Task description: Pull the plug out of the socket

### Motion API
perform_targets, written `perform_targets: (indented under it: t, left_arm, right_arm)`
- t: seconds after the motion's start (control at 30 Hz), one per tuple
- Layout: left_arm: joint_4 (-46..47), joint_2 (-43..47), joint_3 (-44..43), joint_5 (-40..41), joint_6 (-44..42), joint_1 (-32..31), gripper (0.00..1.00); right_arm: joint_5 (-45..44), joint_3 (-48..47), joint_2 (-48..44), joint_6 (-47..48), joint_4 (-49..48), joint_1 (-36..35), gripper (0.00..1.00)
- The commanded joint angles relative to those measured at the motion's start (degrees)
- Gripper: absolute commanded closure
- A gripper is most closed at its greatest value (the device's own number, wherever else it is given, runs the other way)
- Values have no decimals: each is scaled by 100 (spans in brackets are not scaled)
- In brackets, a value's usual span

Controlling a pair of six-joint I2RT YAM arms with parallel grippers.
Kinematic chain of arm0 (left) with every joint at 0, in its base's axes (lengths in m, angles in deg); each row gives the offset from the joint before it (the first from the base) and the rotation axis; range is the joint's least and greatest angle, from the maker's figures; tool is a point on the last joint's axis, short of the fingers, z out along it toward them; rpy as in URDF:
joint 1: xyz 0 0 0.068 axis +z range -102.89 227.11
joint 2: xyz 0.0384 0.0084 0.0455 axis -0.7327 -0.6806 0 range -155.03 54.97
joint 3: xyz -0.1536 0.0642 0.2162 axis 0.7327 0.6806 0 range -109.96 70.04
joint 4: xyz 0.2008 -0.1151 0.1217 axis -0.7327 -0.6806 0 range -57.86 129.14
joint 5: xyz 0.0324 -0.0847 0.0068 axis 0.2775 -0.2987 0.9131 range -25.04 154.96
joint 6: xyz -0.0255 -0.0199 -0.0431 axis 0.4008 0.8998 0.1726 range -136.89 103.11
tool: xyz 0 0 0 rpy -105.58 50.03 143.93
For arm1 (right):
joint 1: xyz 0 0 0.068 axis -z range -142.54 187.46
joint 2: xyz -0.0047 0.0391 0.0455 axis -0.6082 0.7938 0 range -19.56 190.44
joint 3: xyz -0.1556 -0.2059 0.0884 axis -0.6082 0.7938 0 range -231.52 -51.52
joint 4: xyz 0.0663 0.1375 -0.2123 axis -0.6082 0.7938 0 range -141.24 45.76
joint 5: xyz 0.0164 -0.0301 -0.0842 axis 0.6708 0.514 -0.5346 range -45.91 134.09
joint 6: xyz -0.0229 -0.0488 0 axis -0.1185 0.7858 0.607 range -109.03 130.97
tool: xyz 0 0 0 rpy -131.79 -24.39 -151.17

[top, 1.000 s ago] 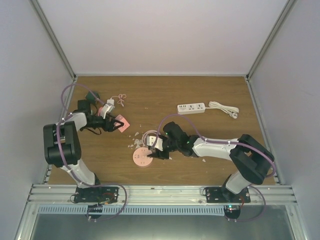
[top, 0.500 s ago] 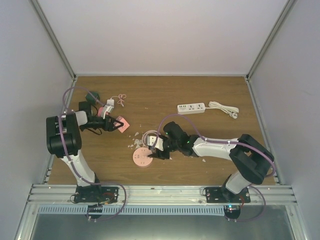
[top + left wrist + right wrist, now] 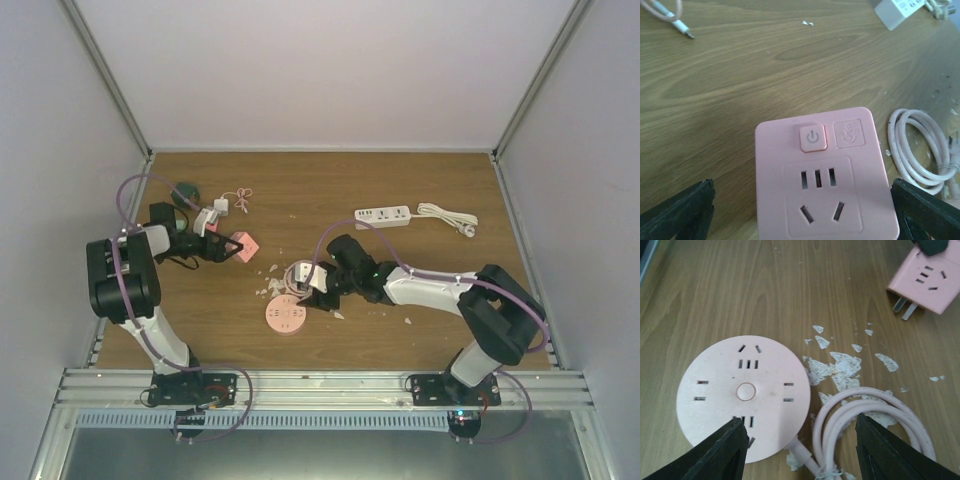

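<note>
From above I see two arms on one brown wooden surface (image 3: 330,185). The left tool (image 3: 225,246) sits at the left, its tips at one pink square plug (image 3: 245,246). The right tool (image 3: 306,290) hangs over one coiled pale cable (image 3: 296,274) near the middle. One round pink socket (image 3: 285,318) lies just nearer the arm bases, well apart from the plug. White flakes (image 3: 268,291) are scattered beside the coil. Farther back lie one white power strip (image 3: 383,216) with its cord (image 3: 447,216), one small white charger (image 3: 220,207), one thin pink lead (image 3: 240,194) and one dark green object (image 3: 184,192).

Through the left wrist camera, the plug (image 3: 822,185) fills the lower middle, showing one power button and two sets of slots. The tool's two black fingers (image 3: 680,210) stand wide, one on each side. The left one is clear of the plug and the other is right at its edge. I cannot tell whether that one touches it. The coiled cable (image 3: 920,150) lies to the right.

Through the right wrist camera, the round socket (image 3: 745,390) lies flat with nothing plugged into it. The plug (image 3: 927,280) is at the upper right, with its prongs bare. The right tool's fingers (image 3: 715,455) are partly open and grip nothing, straddling the socket's edge and the coil (image 3: 875,422).
</note>
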Motion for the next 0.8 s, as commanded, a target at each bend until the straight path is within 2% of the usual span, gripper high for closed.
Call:
perform_targets:
  t: [0.0, 0.13, 0.33, 0.43, 0.57, 0.77]
  left_arm:
    - [693, 498, 292, 693, 532, 40, 7]
    - [807, 631, 402, 917, 656, 40, 11]
    - [869, 584, 361, 1254, 732, 49, 24]
    - [918, 627, 359, 1391, 786, 49, 26]
    - [867, 846, 389, 1505, 728, 49, 19]
    - [391, 1902, 662, 1144, 432, 49, 2]
  right_arm:
    - [-151, -310, 131, 134, 346, 123, 40]
    - [-168, -458, 167, 143, 437, 195, 39]
    - [-384, -712, 299, 292, 634, 273, 39]
    - [-527, -883, 433, 437, 787, 351, 39]
    - [-683, -1170, 654, 657, 1044, 467, 39]
    - [-810, -1515, 1039, 1080, 1507, 605, 39]
